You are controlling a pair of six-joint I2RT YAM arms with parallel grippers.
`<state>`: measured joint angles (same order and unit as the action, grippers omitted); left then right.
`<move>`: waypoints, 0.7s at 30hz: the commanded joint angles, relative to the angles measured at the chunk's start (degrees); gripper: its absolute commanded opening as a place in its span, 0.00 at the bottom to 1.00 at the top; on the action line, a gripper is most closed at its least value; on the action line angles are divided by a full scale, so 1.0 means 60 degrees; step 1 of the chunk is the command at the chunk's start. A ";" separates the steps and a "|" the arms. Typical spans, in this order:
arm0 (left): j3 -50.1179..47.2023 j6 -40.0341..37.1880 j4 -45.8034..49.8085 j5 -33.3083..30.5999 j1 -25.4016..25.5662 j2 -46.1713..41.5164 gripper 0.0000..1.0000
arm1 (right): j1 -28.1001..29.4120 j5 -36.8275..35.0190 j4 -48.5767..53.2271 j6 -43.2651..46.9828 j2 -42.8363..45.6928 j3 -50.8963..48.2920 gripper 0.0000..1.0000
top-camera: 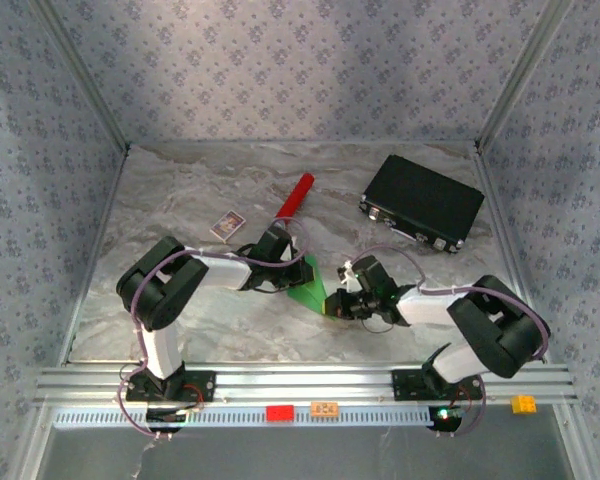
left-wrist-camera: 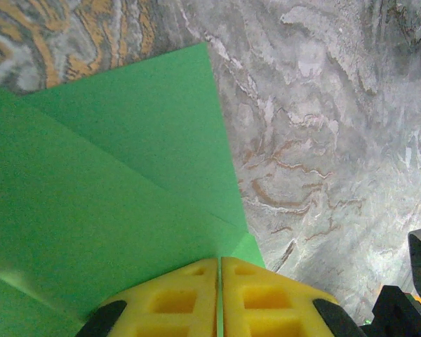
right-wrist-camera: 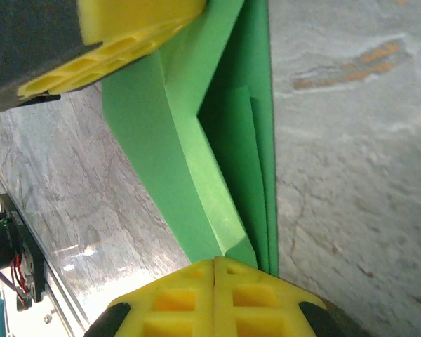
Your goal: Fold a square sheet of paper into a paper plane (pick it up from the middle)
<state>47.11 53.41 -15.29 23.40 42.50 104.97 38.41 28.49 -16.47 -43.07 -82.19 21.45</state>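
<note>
The square sheet of paper [top-camera: 308, 291] is bright green and folded into overlapping layers, and from above it looks like a small wedge between the two arms. My left gripper [top-camera: 302, 272] holds its upper end. In the left wrist view the yellow fingertips of the left gripper [left-wrist-camera: 219, 261] are shut with a thin green edge between them, and the paper [left-wrist-camera: 112, 175] spreads away with diagonal creases. My right gripper [top-camera: 336, 303] grips the lower end. In the right wrist view the right gripper [right-wrist-camera: 215, 263] is shut on the paper's [right-wrist-camera: 189, 161] folded flaps, and the left gripper's yellow fingers [right-wrist-camera: 126, 28] are at the top.
A red cylinder [top-camera: 295, 197] lies behind the grippers, with a small printed card [top-camera: 227, 225] to its left. A black case [top-camera: 422, 203] sits at the back right. Patterned walls close in the marbled table [top-camera: 180, 190] on three sides.
</note>
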 commanded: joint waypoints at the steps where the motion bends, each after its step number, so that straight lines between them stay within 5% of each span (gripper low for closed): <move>1: -0.0023 -0.0198 0.0420 -0.0359 -0.0092 0.0385 0.10 | -0.0043 0.0074 0.1096 0.0040 0.0256 -0.0369 0.05; 21: -0.0012 -0.0154 0.0306 -0.0223 -0.0094 0.0533 0.09 | -0.0096 -0.0555 0.2057 -0.0325 0.1805 -0.1627 0.05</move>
<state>47.11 53.43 -16.47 24.91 42.50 105.54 38.00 26.87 -13.91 -44.21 -72.10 14.20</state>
